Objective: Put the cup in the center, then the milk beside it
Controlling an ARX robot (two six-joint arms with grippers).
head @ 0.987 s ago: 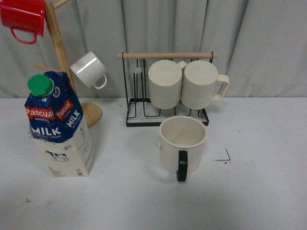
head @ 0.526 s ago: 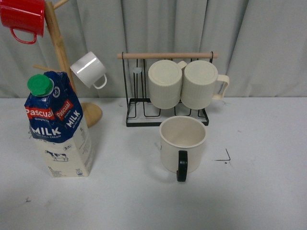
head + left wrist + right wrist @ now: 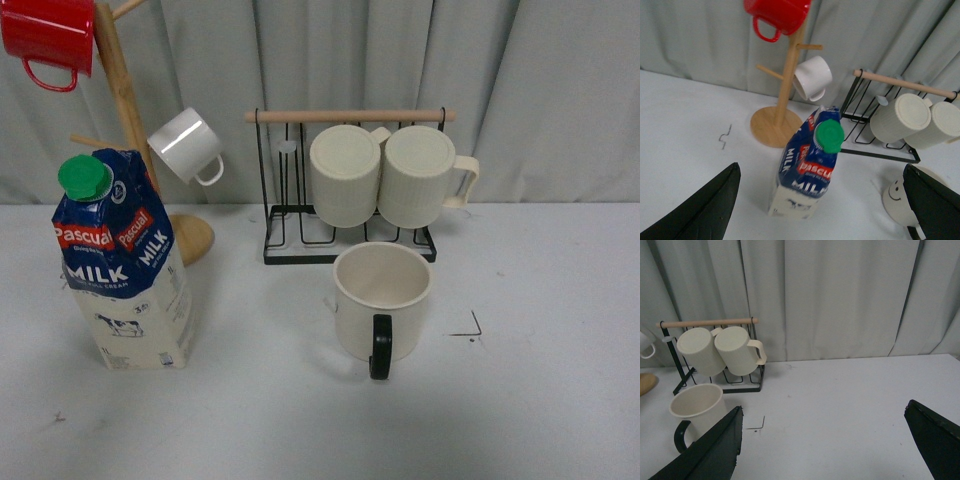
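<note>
While neither arm appears in the front view, we read each claw from its own wrist camera. The left claw [image 3: 821, 172] is released: its 2 dark fingers [image 3: 705, 210] are spread wide and grasp nothing, and the milk [image 3: 807, 175] shows between them, untouched. The right claw [image 3: 825, 407] is also released, its fingers [image 3: 935, 440] wide apart over the bare bench [image 3: 840, 390].

The cup [image 3: 382, 300] stands upright on the bench, slightly right of centre, with its black handle facing near. It sits just near of the black wire rack [image 3: 268, 205], which carries 2 ribbed mugs [image 3: 345, 175] under a wooden bar. The milk stands upright at the left, well apart from the cup and just near of the wooden mug tree [image 3: 125, 110]. That tree holds 1 red mug [image 3: 48, 35] and 1 white mug [image 3: 185, 145]. A small black mark [image 3: 470, 328] lies on the bench right of the cup.
</note>
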